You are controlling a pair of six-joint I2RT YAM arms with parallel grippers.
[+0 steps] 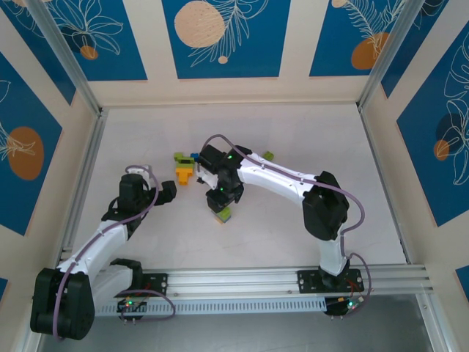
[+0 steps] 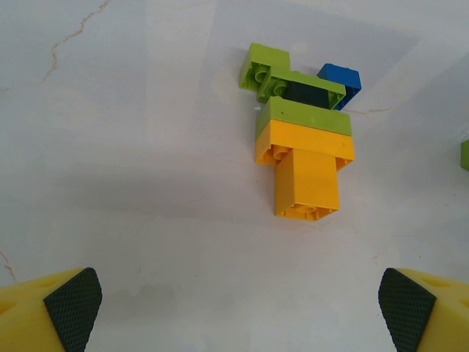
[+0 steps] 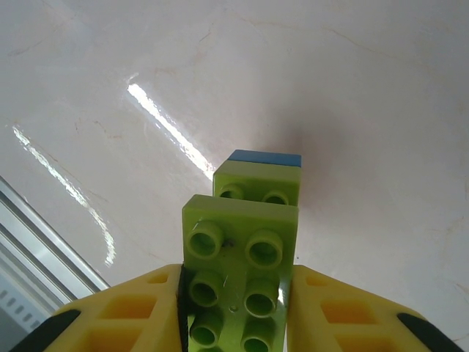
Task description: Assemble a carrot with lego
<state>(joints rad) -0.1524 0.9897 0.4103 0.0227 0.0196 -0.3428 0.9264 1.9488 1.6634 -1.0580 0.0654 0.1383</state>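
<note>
1. Right gripper (image 3: 238, 323) — pinching a green stack (image 3: 242, 242), blue-tipped; carry it level, studs aligned.
2. Left gripper (image 2: 234, 315): spread wide, empty; free to brace the work.
3. Carrot (image 2: 304, 158) — lying flat on the table (image 2: 110, 147), near both grippers; press the stack on squarely.

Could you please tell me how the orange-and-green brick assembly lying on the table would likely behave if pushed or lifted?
The brick assembly looks like rigid plastic, so it should probably slide as one stiff piece on the glossy table. It lies flat on its side, so tipping seems unlikely. An off-centre push may spin it, and its stud joints might separate.
</note>
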